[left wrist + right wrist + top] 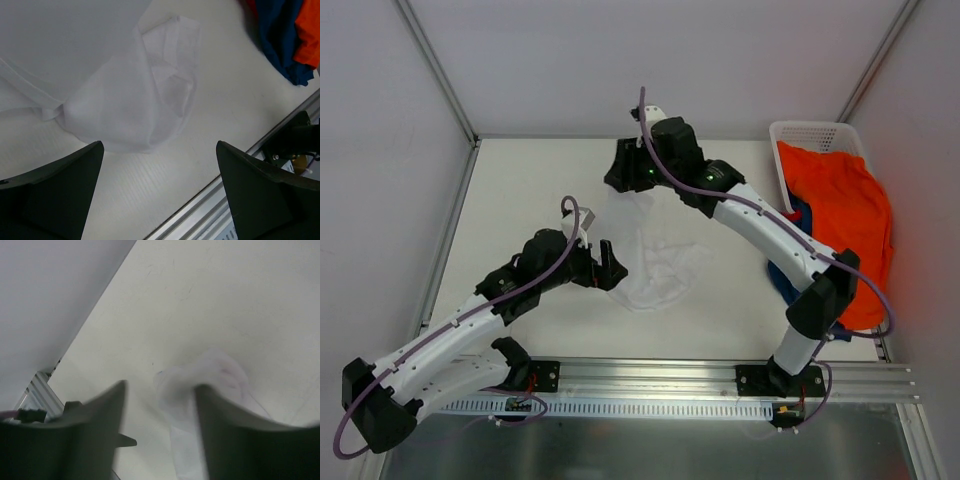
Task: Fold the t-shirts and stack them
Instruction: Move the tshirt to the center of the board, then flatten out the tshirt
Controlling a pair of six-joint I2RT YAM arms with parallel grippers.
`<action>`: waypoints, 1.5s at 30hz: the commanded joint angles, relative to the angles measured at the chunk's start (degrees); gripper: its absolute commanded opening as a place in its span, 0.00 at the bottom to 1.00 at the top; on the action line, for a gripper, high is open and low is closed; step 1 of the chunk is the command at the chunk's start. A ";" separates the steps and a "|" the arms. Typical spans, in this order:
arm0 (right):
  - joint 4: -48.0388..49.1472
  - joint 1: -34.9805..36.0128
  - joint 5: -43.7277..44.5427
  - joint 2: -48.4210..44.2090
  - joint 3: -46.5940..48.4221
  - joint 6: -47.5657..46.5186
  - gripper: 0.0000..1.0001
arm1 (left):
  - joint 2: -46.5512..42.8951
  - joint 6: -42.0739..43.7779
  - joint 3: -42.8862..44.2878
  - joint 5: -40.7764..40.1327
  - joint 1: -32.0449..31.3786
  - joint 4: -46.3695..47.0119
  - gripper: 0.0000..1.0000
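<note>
The white t-shirt (655,265) lies crumpled mid-table. My left gripper (610,265) is open and empty at its left edge. In the left wrist view the shirt (115,85) lies just beyond the open gripper (159,145). My right gripper (623,178) hovers over the shirt's far end. In the right wrist view it (160,385) is open, with white cloth (210,375) bunched against the right finger (235,430). The orange t-shirt (845,215) drapes out of the basket over the navy t-shirt (782,272). The magenta t-shirt is out of view.
The white lattice basket (810,132) stands at the back right against the wall. A metal rail (650,375) runs along the near table edge. Grey walls close the left, far and right sides. The navy (277,40) and orange (310,35) cloth show top right in the left wrist view.
</note>
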 commanded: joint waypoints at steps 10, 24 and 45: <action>-18.50 2.82 17.97 0.91 -0.03 -2.74 1.00 | -9.15 -1.87 -8.13 -23.86 -2.33 7.34 0.99; -20.97 2.91 39.43 -19.77 -32.46 9.48 0.99 | 38.39 11.40 16.38 -23.51 -4.88 17.54 0.99; -15.52 1.42 37.85 -24.70 -43.38 9.22 0.99 | 64.87 31.10 38.11 -37.21 -4.79 13.94 0.95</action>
